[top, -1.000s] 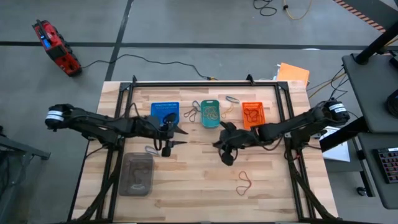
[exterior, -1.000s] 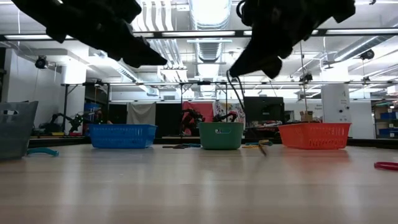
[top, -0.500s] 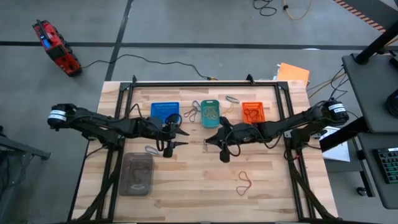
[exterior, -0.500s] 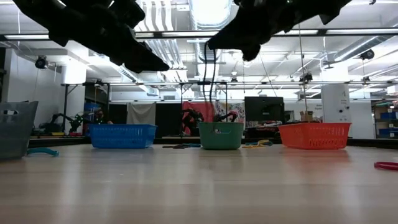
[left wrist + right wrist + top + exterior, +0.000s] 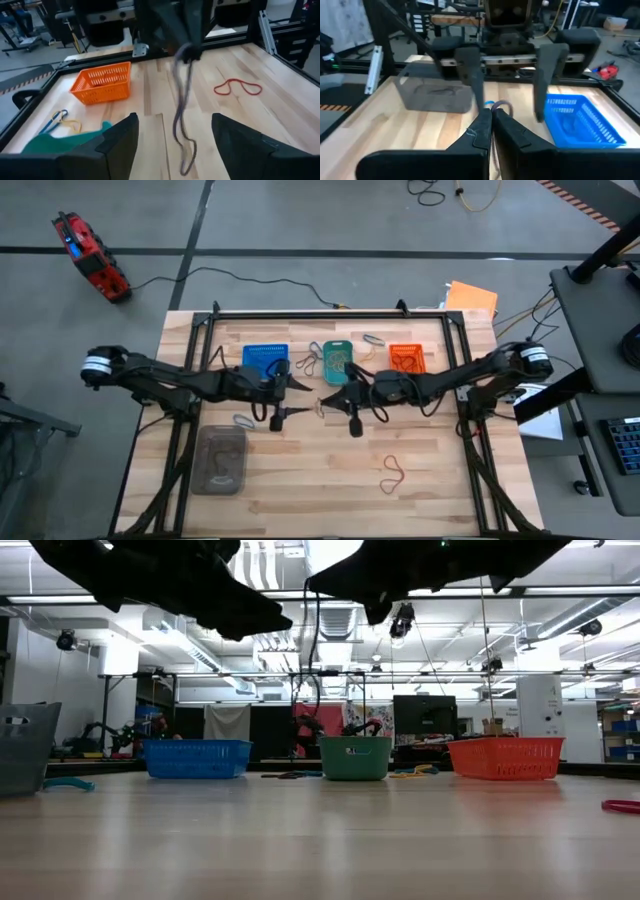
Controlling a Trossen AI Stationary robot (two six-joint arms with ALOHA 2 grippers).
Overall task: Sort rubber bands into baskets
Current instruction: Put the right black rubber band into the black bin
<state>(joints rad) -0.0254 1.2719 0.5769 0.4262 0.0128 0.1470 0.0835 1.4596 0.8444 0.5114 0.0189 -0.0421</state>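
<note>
My right gripper (image 5: 333, 400) is shut on a grey rubber band (image 5: 182, 105) above the table's middle, in front of the teal basket (image 5: 339, 362). The band hangs long and twisted below it (image 5: 318, 650), clear of the table. My left gripper (image 5: 295, 399) is open and empty, facing the right gripper from the table's left; its fingers (image 5: 470, 75) stand either side of the band without touching it. The blue basket (image 5: 265, 360) and the orange basket (image 5: 407, 360) flank the teal one along the far side. My right gripper pinches the grey band's upper end (image 5: 498, 105) between its two shut fingertips (image 5: 482, 127). The fingers come about level from the table's right. The band hangs slack and twisted below the fingers, its lower end (image 5: 187, 159) clear of the table.
A clear grey container (image 5: 221, 459) stands at the near left. A red band (image 5: 392, 473) lies near right, a band (image 5: 243, 421) by the container, and more bands (image 5: 308, 363) (image 5: 372, 340) lie among the baskets. Bands also lie inside the teal and orange baskets.
My right gripper has gone toward the table's left, toward my left gripper, staying shut on the grey band. The band has travelled with it, hanging clear of the table and swinging below the fingers.
</note>
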